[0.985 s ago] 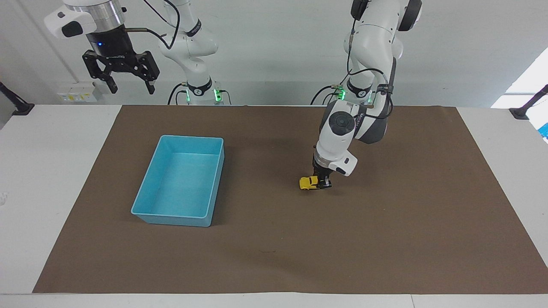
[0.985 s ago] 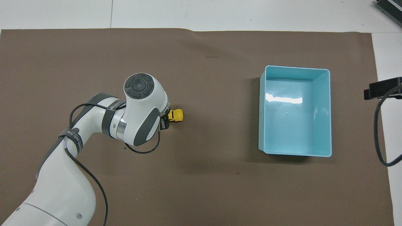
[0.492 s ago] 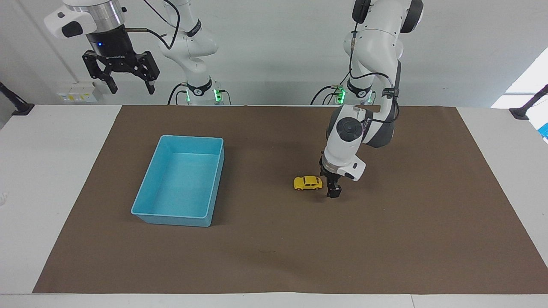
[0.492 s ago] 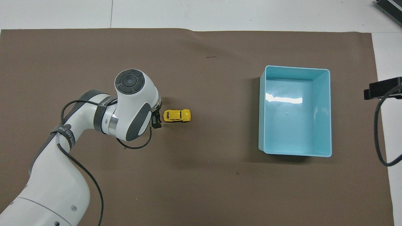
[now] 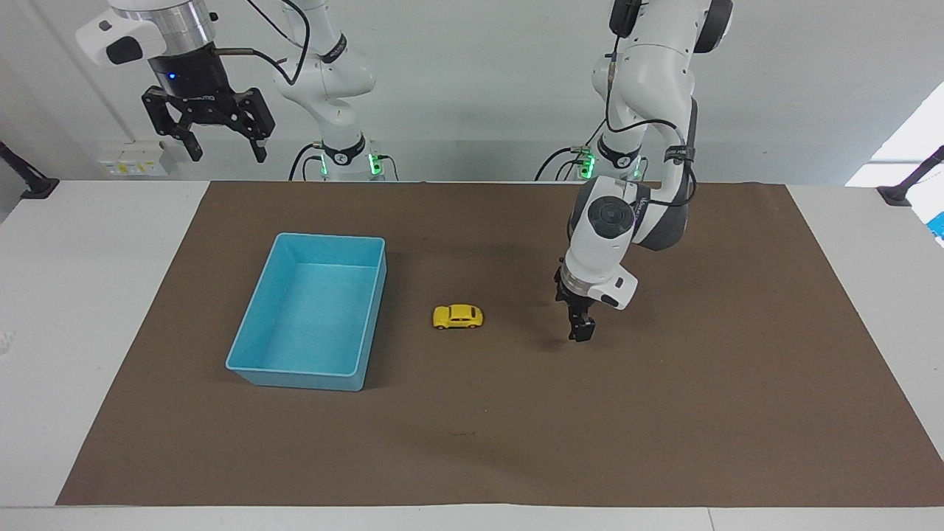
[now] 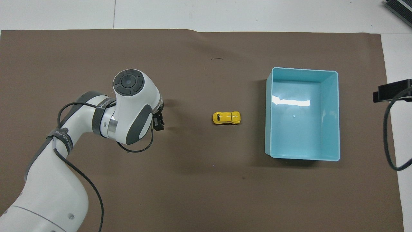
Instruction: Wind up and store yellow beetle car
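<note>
Yellow beetle car (image 5: 458, 316) loose on the mat — beside the blue bin (image 5: 310, 377).
Left gripper (image 5: 580, 332) low over the mat, jaws apart, empty; right gripper (image 5: 225, 150) waits high — jaws wide.

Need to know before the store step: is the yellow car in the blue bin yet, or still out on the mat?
Out. The yellow beetle car stands on its wheels on the brown mat, beside the empty light blue bin, apart from it.

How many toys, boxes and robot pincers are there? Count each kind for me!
Toy cars: 1, the yellow beetle car on the brown mat.
Boxes: 1, the light blue bin, nothing in it.
Pincers: 2, the left pincer over the mat, the right pincer waiting up high.
Mats: 1.
Total: 5.
</note>
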Robot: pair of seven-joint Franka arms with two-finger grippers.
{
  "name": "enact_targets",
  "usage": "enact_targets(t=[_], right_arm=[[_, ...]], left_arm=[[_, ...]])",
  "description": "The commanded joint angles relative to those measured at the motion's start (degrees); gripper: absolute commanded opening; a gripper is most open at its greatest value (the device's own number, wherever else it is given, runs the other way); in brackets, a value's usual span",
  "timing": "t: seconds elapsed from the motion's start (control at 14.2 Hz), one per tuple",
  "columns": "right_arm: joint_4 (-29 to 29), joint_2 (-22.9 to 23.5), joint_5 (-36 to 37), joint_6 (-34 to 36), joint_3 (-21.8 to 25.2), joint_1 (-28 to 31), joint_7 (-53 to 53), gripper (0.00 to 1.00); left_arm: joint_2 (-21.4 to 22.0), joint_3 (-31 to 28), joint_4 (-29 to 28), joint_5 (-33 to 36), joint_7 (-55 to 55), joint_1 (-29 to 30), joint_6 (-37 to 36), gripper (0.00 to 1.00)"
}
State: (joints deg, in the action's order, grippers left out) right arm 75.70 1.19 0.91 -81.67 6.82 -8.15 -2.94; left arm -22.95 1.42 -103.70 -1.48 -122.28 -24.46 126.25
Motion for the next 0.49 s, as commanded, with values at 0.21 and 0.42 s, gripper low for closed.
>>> enact_targets(t=[0.21,0.42], right_arm=[[0.15,-0.57,-0.91,0.38,0.39,-0.02,1.09,1.0],[0.15,-0.57,-0.91,0.38,0.39,0.06,1.09,1.0]], left_arm=[[3.17,0.16,-0.46,0.87,0.81,1.87,-1.18,1.0],[6.07,0.16,-0.19,0.87,3.96,2.93,-2.84,1.0]])
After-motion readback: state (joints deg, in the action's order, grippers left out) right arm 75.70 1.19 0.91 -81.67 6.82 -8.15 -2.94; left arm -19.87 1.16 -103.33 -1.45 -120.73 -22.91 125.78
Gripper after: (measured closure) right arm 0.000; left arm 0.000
